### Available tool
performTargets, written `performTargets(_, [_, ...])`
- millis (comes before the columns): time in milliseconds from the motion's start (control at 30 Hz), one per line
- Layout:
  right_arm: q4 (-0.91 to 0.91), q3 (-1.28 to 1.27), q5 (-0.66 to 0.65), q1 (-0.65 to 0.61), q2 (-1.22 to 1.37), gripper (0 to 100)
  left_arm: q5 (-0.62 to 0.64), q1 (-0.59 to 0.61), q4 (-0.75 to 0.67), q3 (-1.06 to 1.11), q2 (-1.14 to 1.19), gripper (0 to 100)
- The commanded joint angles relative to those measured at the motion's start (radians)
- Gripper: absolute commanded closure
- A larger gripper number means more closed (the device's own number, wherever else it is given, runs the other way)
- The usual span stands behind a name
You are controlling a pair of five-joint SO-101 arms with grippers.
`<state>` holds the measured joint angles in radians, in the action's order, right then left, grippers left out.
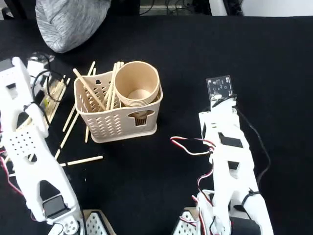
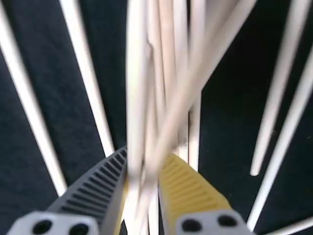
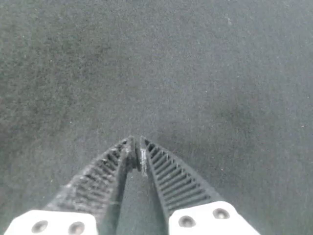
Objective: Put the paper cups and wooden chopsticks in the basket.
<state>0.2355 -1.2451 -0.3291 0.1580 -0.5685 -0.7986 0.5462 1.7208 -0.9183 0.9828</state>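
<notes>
Left end effector (image 2: 144, 165): clenching a chopstick bundle (image 2: 146, 93), at the basket's 9 o'clock.
Right end effector (image 3: 136, 147): pressing shut, empty, over the desk (image 3: 205, 73).
Basket (image 1: 116, 125): holding paper cups (image 1: 137, 84) and chopsticks (image 1: 113, 87).
Loose chopsticks (image 1: 84, 160): lying at its 8 o'clock.

Black matte cloth is covering the whole desk (image 1: 274, 58), with light falling evenly on it. A grey fabric bundle (image 1: 68, 22) is sitting at the far left edge. Dark cables (image 1: 171, 6) are running behind the far edge, and a white surface (image 1: 276, 7) is showing past the far right corner.
</notes>
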Motion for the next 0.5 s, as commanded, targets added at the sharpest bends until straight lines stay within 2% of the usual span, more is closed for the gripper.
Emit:
performTargets(0, [-0.018, 0.004, -0.008, 0.012, 0.001, 98.3, 0.094, -0.036, 0.038, -0.145, -0.02, 97])
performTargets(267, [-0.018, 0.004, -0.008, 0.012, 0.001, 98.3, 0.284, -0.056, 0.038, -0.357, -0.021, 97])
performTargets(467, [-0.018, 0.004, -0.008, 0.012, 0.001, 98.3, 0.571, -0.059, 0.04, -0.498, -0.021, 97])
